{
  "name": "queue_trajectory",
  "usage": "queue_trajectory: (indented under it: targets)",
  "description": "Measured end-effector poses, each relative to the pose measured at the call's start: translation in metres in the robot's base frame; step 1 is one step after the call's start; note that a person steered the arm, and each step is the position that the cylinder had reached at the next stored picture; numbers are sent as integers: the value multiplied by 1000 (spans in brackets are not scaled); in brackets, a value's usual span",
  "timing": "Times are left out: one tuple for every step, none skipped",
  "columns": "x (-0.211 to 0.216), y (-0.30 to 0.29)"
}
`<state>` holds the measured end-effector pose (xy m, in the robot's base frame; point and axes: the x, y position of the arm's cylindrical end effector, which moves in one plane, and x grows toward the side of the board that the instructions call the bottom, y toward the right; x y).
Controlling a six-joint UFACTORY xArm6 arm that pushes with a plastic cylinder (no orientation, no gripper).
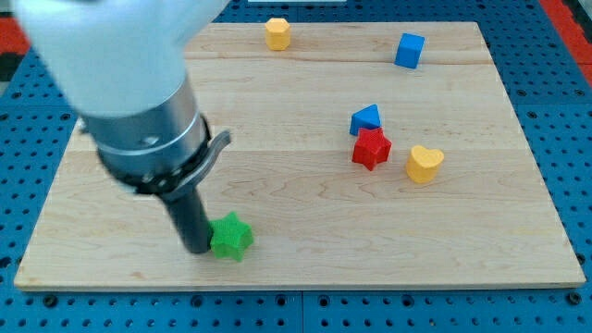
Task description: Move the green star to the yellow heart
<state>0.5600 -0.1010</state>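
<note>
My tip (196, 248) has no claw to release or clench; it is a bare rod, pressed against the green star (231, 237) on the star's left side, near the board's (296, 268) bottom edge toward its bottom-left corner. The yellow heart (424, 164) lies well apart, toward the right edge and somewhat higher, so the star sits between tip and heart. Count: one green star, one yellow heart, one red star (371, 148), one yellow hexagon (277, 33), one blue cube (410, 50), one blue triangle (366, 118)

Bystander blocks on the wooden board (296, 83)

Yellow hexagon (277, 33) and blue cube (410, 50) near the view's top; blue triangle (366, 118) touching red star (371, 148) below it.
</note>
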Motion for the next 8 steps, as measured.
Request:
queue_trajectory:
  targets:
    - [-3,18]
    - [3,45]
    - [11,96]
    - [37,108]
    - [34,138]
    - [7,163]
    - [0,179]
    - [1,205]
